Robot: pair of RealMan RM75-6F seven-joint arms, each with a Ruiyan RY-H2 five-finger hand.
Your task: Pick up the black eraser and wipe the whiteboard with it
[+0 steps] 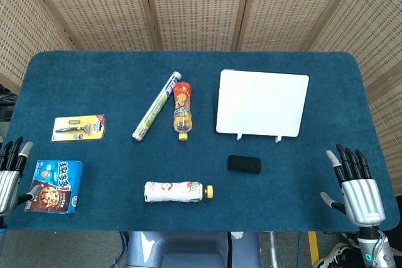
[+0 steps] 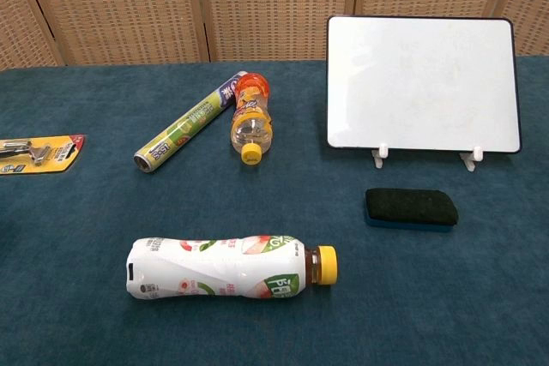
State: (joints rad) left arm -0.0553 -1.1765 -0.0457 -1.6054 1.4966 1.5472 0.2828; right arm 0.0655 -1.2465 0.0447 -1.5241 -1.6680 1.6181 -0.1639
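The black eraser [image 1: 245, 164] [image 2: 411, 208] lies flat on the blue cloth, just in front of the whiteboard [image 1: 262, 103] [image 2: 422, 83]. The whiteboard stands on two small white feet and its surface looks blank. My right hand [image 1: 355, 187] hovers at the table's near right corner, fingers spread, holding nothing, well to the right of the eraser. My left hand [image 1: 9, 174] sits at the near left edge, fingers apart and empty. Neither hand appears in the chest view.
A white drink bottle [image 1: 178, 191] [image 2: 230, 267] lies near the front centre. An orange bottle [image 1: 181, 109] [image 2: 251, 117] and a wrap roll [image 1: 156, 106] [image 2: 189, 133] lie mid-table. A razor pack [image 1: 78, 127] [image 2: 39, 153] and cookie box [image 1: 55, 186] are at the left.
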